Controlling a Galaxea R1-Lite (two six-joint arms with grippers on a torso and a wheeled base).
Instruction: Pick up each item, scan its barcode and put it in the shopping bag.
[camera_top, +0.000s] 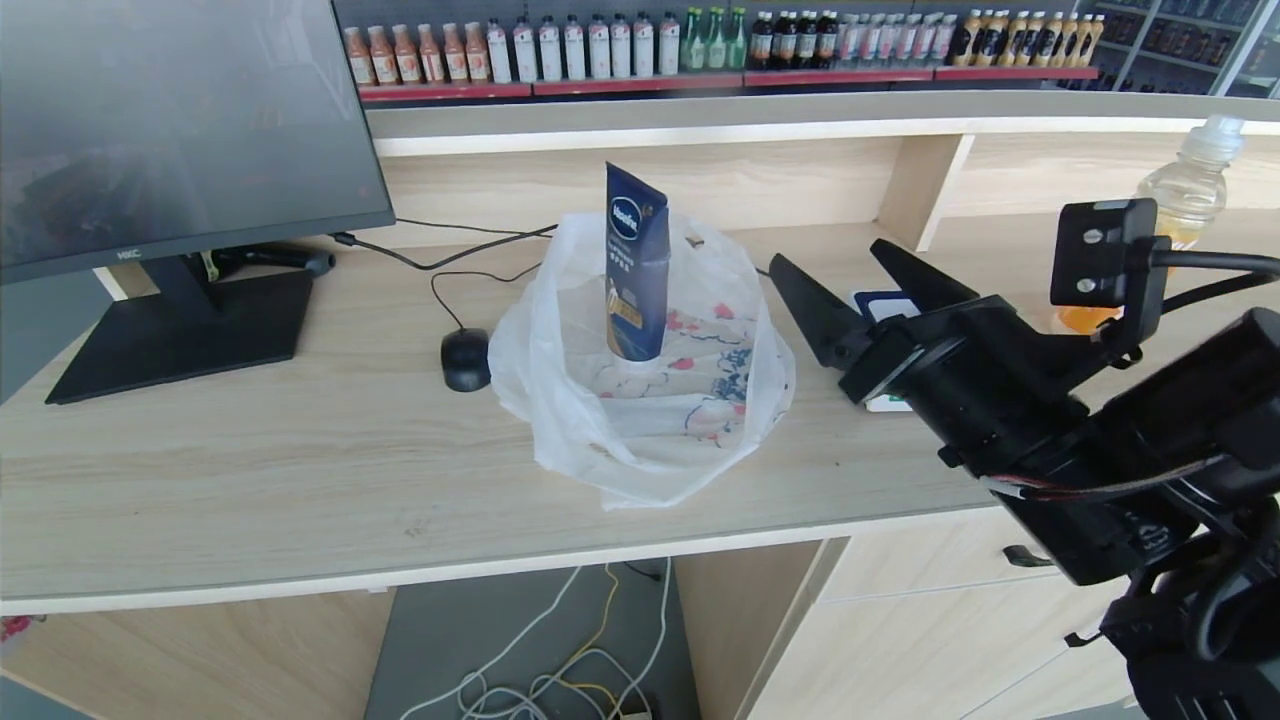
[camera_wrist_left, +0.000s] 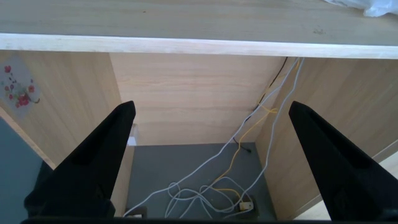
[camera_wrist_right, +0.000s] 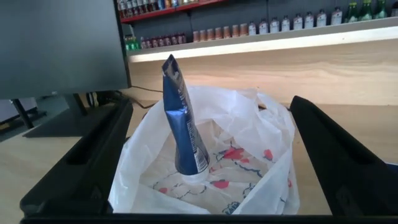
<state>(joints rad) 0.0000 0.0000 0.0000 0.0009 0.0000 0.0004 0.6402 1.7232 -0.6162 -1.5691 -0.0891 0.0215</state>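
jaws of the left gripper (camera_wrist_left: 211, 106) gape wide and empty, below the front edge of the light wooden counter (camera_top: 250, 470), lower and nearer than the white translucent plastic shopping bag (camera_top: 640, 440). just right of the bag, the right gripper (camera_top: 828, 255) hangs spread open, holding nothing. inside the bag a dark blue squeeze tube (camera_top: 635, 270) stands cap down. a black computer mouse (camera_top: 465, 358) lies just left of the bag. farther left stands a black flat monitor (camera_top: 180, 110); far right of the bag, a clear plastic bottle (camera_top: 1190, 190).
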